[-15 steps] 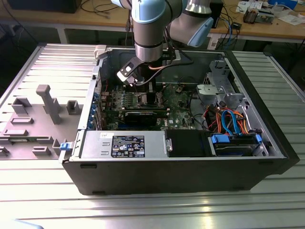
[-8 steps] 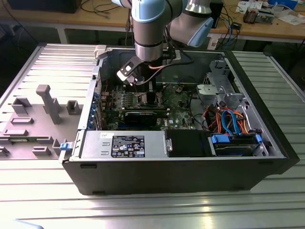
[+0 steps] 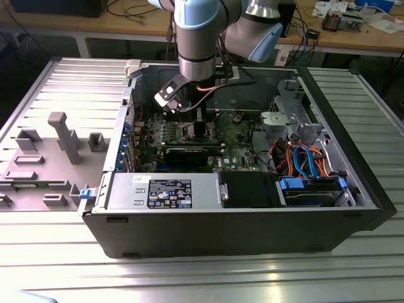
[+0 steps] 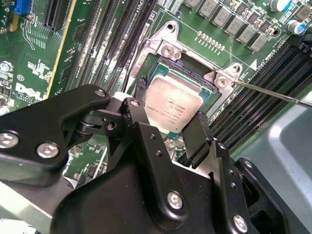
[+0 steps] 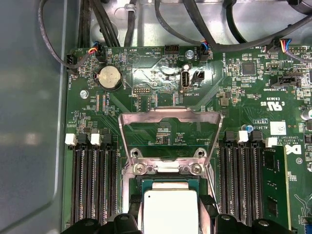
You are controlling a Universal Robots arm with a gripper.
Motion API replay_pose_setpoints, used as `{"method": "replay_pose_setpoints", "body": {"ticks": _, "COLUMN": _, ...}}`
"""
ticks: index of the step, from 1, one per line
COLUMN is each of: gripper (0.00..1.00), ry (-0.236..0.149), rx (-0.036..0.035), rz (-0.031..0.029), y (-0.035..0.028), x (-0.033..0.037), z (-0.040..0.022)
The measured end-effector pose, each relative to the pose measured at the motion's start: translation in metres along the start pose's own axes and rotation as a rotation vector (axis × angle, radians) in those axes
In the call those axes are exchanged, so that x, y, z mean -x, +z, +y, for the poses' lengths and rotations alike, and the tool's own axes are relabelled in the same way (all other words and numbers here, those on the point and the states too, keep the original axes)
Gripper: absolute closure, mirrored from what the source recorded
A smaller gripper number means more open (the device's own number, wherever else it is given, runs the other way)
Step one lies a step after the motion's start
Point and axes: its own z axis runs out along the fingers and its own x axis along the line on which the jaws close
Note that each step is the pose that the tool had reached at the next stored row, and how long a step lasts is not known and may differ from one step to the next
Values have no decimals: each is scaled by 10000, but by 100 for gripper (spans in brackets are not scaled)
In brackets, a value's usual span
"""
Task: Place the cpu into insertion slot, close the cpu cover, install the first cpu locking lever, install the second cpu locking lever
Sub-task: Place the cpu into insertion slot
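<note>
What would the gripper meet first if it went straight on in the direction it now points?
Most likely the gripper meets the cpu, straight ahead at the insertion slot; the gap left is unclear.

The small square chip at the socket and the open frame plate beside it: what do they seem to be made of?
Small square silvery cpu: the face looks like metal, matt finish, pale grey with soft even sheen. Thin silvery square-frame cpu cover: probably stamped sheet steel, semi-bright; bent edges and dull reflections suggest it.
</note>
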Motion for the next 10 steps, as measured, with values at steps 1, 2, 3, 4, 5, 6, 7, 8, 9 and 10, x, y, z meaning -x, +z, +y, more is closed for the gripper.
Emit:
{"method": "replay_pose_setpoints", "body": {"ticks": 1, "gripper": 46, "ry": 12, "rx": -1, "rz": 1, "y": 1, "x": 0, "z": 0}}
{"method": "replay_pose_setpoints", "body": {"ticks": 2, "gripper": 46, "ry": 16, "rx": 0, "rz": 7, "y": 3, "x": 0, "z": -1}}
{"method": "replay_pose_setpoints", "body": {"ticks": 3, "gripper": 46, "ry": 17, "rx": 0, "rz": 9, "y": 5, "x": -1, "z": -1}}
{"method": "replay_pose_setpoints", "body": {"ticks": 4, "gripper": 46, "ry": 17, "rx": 0, "rz": 11, "y": 6, "x": -1, "z": -1}}
{"method": "replay_pose_setpoints", "body": {"ticks": 5, "gripper": 46, "ry": 17, "rx": -1, "rz": 13, "y": 7, "x": -1, "z": -1}}
{"method": "replay_pose_setpoints", "body": {"ticks": 6, "gripper": 46, "ry": 17, "rx": 0, "rz": 16, "y": 9, "x": -1, "z": -1}}
{"method": "replay_pose_setpoints", "body": {"ticks": 7, "gripper": 46, "ry": 19, "rx": 0, "rz": 24, "y": 12, "x": -1, "z": -1}}
{"method": "replay_pose_setpoints", "body": {"ticks": 8, "gripper": 46, "ry": 19, "rx": 1, "rz": 33, "y": 15, "x": -2, "z": -1}}
{"method": "replay_pose_setpoints", "body": {"ticks": 9, "gripper": 46, "ry": 18, "rx": -1, "rz": 39, "y": 18, "x": -2, "z": -1}}
{"method": "replay_pose_setpoints", "body": {"ticks": 10, "gripper": 46, "ry": 19, "rx": -1, "rz": 44, "y": 19, "x": -2, "z": -2}}
